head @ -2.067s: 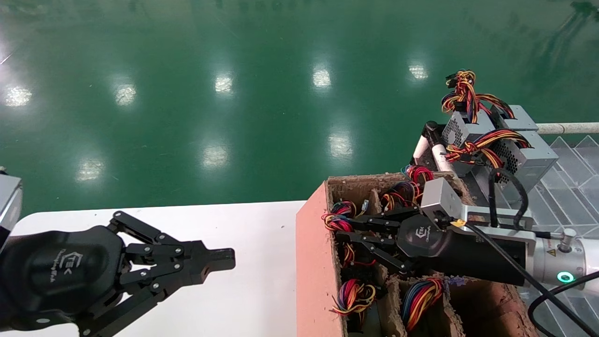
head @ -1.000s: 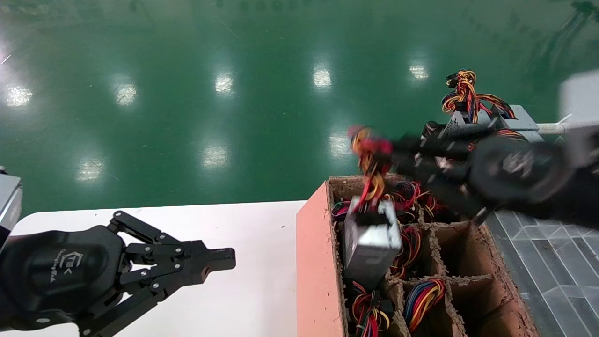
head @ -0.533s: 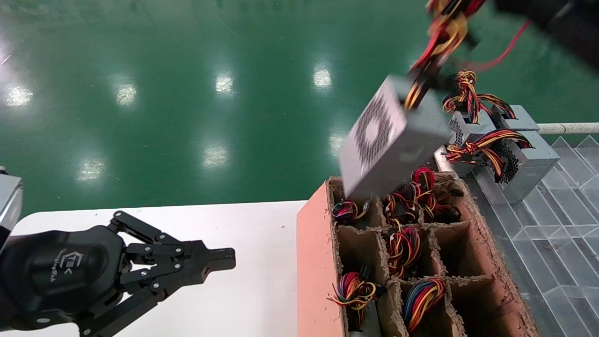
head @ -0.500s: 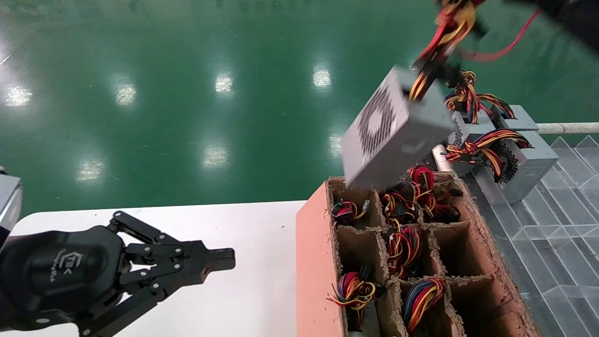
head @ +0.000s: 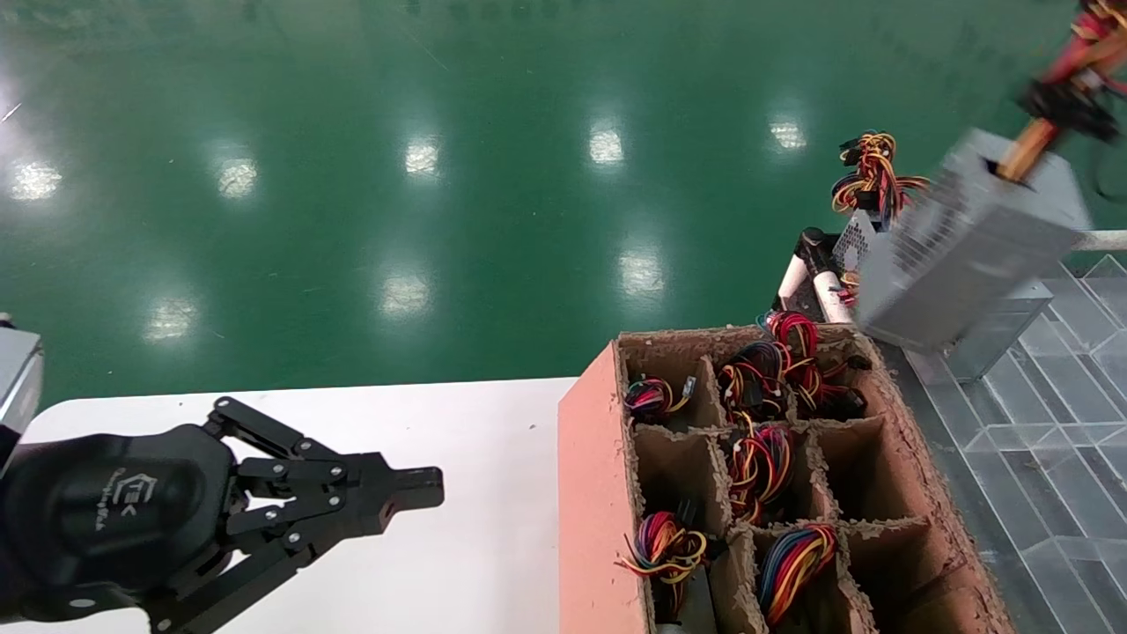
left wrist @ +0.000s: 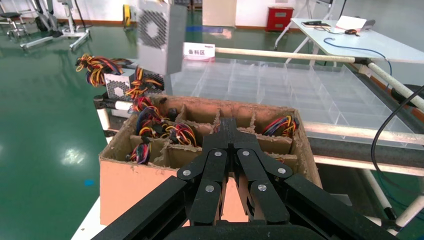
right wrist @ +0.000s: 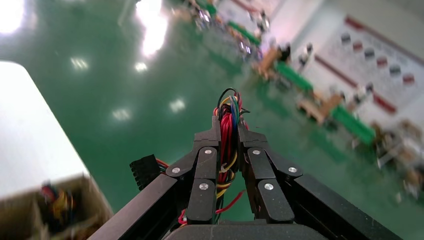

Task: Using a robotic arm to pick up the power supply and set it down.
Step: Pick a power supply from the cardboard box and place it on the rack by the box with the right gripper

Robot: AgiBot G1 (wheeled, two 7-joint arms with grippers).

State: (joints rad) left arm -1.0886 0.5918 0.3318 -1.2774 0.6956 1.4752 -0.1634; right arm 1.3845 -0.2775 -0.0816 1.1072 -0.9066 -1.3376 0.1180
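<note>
The power supply point(head: 964, 246), a grey metal box with a perforated side, hangs tilted in the air by its mostly red wire bundle point(head: 1079, 57), over the rack at the right. In the left wrist view the power supply point(left wrist: 160, 35) shows its round fan grille above the carton's far corner. My right gripper point(right wrist: 228, 126) is shut on the wire bundle point(right wrist: 227, 117), which runs between its fingers; the box itself is hidden in that view. My left gripper point(head: 421, 487) is shut on nothing and parked over the white table point(head: 493, 546).
A cardboard carton point(head: 599, 458) with divider cells holds several more wire bundles and stands at the table's right end. Beyond it, other grey supplies point(head: 999, 330) with striped bundles point(head: 872, 176) sit on a clear-plastic rack point(head: 1057, 414). A green floor lies behind.
My right gripper closed on the wire bundle in the carton, lifted the power supply out and swung it up and to the right, over the rack. My left arm has not moved.
</note>
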